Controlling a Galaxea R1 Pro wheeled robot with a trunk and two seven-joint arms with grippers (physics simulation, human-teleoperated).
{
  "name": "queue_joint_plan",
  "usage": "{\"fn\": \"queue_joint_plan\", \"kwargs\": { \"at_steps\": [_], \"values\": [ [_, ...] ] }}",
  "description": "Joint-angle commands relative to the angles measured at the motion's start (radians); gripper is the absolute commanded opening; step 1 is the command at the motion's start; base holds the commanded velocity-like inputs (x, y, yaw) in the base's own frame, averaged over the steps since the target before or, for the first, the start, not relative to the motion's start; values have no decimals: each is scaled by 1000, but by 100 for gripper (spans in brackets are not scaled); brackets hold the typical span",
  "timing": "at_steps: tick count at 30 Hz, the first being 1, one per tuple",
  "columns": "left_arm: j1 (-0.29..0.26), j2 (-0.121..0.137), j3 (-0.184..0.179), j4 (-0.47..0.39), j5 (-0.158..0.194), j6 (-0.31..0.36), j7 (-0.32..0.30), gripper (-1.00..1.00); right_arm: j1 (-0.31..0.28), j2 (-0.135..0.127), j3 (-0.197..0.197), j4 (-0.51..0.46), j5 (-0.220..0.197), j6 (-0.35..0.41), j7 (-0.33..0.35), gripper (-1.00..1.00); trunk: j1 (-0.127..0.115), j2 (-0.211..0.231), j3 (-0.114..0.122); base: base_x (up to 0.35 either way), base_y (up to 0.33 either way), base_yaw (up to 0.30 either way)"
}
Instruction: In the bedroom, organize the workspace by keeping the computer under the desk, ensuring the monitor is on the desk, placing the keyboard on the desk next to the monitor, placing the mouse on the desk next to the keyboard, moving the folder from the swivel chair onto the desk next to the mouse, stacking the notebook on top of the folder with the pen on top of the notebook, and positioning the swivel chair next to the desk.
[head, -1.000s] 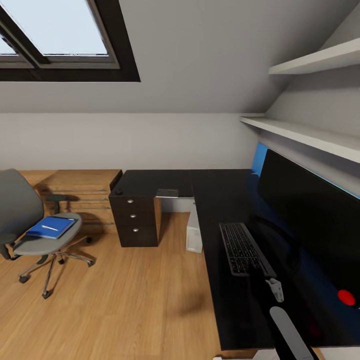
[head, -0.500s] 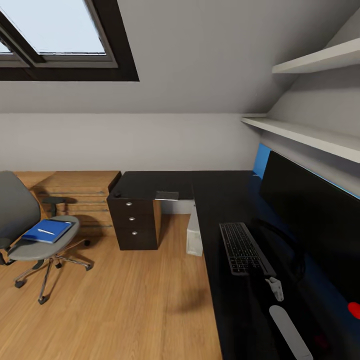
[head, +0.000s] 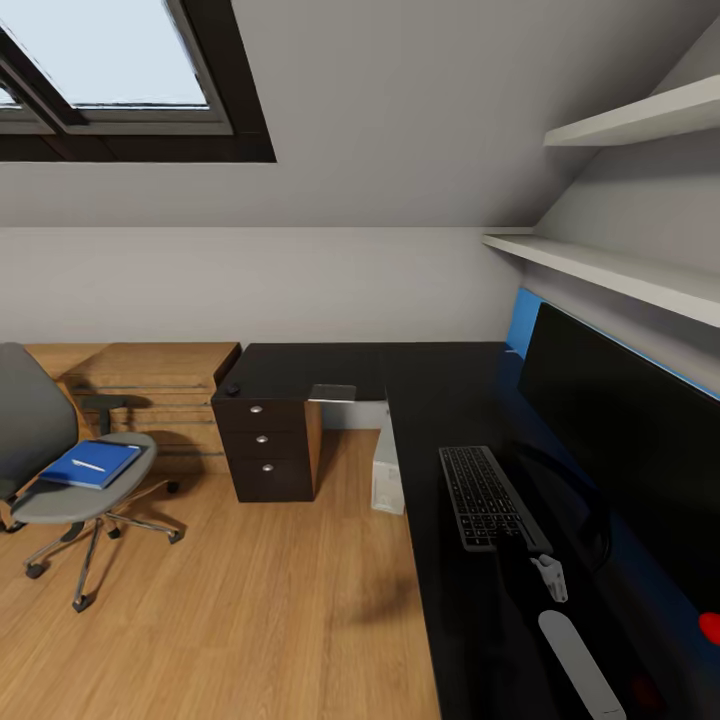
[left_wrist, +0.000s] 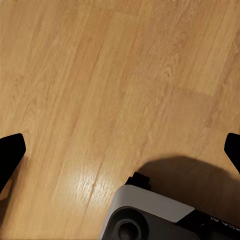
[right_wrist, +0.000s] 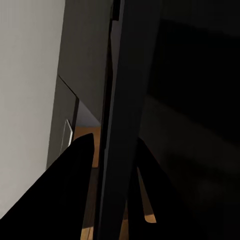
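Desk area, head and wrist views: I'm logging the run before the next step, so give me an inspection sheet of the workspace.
Surface: black L-shaped desk, mostly bare.
Job's things: keyboard in the right pincer, above the desk; white computer on the floor under the desk; blue folder with a pen on top, on the swivel chair, which stands apart from the desk.
Clutter: small dark object on the drawer end of the desk.
Grippers: left pincer open over wood floor; right pincer holding the keyboard.
Cables: nothing seen.
Surroundings: skylight, wall shelves, wooden floor.

monitor (head: 630, 440) cut off at right edge, swivel chair (head: 40, 450) backrest cropped
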Motion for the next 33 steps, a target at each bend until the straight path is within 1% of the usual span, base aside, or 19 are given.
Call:
{"fn": "queue_joint_plan", "kwargs": {
  "at_steps": [1,8,18,30,33],
  "values": [
    [-1,1,-5,-2,1,6,8,100,-1,-1,2,-2,-10,-5,-4,-100,0,-1,-2,158,0,0],
    [-1,1,-7,-2,1,6,8,100,0,-1,1,-2,-10,-5,-4,-100,0,-1,-2,76,0,0],
    [-1,1,-5,-1,2,6,8,100,-1,-1,1,-3,-10,-5,-4,-100,0,-1,-2,3,-95,0],
    [-1,1,-5,-1,3,6,8,100,-1,-1,1,-3,-10,-4,-6,-100,0,-1,-2,0,-9,0],
    [-1,1,-5,-1,3,6,8,100,0,-2,1,-3,-10,-4,-18,-100,0,-1,-2,0,0,0]
  ]
}}
